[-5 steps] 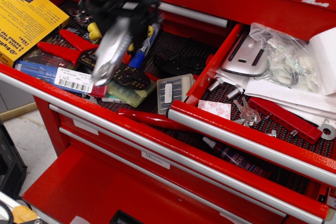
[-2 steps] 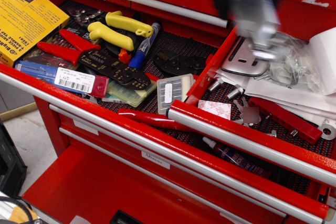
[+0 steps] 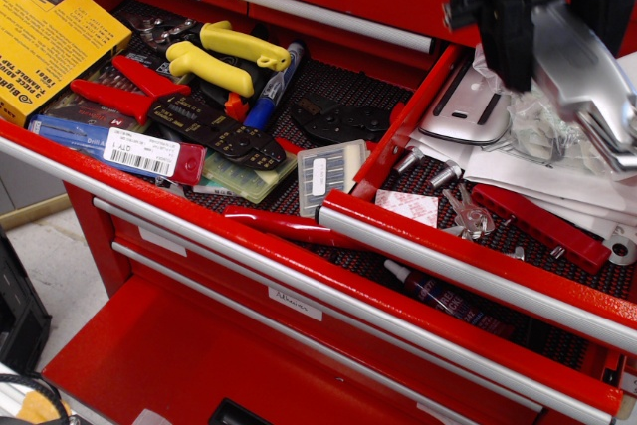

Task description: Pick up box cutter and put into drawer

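My black gripper hangs at the top right, above the right-hand red drawer. It is shut on the silver box cutter. The knife slants down and to the right from between the fingers, held above the white papers and clear plastic bag in the drawer. I cannot tell whether its tip touches anything. The drawer is open, with a silver front rail, black mesh liner and keys near the front.
The left drawer holds yellow-handled pliers, red-handled pliers, a yellow box and a clear plastic case. A flat silver object and a red tool lie in the right drawer. A lower drawer is open below.
The gripper has carried the box cutter from above the left drawer across to the right, and is now above the right drawer. The yellow-handled pliers are uncovered.
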`<state>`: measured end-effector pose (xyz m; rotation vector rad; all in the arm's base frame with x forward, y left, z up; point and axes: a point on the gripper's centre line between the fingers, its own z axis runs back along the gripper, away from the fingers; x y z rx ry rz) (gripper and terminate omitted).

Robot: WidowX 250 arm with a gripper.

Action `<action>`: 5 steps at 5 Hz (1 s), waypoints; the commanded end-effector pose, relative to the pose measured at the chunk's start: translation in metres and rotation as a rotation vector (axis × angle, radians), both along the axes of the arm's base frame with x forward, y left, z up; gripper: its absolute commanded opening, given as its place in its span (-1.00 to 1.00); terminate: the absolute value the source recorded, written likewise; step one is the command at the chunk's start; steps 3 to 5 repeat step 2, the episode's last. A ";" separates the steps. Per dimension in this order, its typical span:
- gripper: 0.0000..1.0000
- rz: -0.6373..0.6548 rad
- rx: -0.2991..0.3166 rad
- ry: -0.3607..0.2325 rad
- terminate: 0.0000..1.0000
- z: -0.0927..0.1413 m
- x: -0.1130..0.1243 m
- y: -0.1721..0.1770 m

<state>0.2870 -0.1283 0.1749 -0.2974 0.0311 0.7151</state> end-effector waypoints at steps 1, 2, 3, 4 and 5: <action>1.00 -0.115 -0.113 -0.151 -1.00 0.024 0.004 0.014; 1.00 -0.115 -0.113 -0.151 1.00 0.024 0.004 0.014; 1.00 -0.115 -0.113 -0.151 1.00 0.024 0.004 0.014; 1.00 -0.115 -0.113 -0.151 1.00 0.024 0.004 0.014; 1.00 -0.115 -0.113 -0.151 1.00 0.024 0.004 0.014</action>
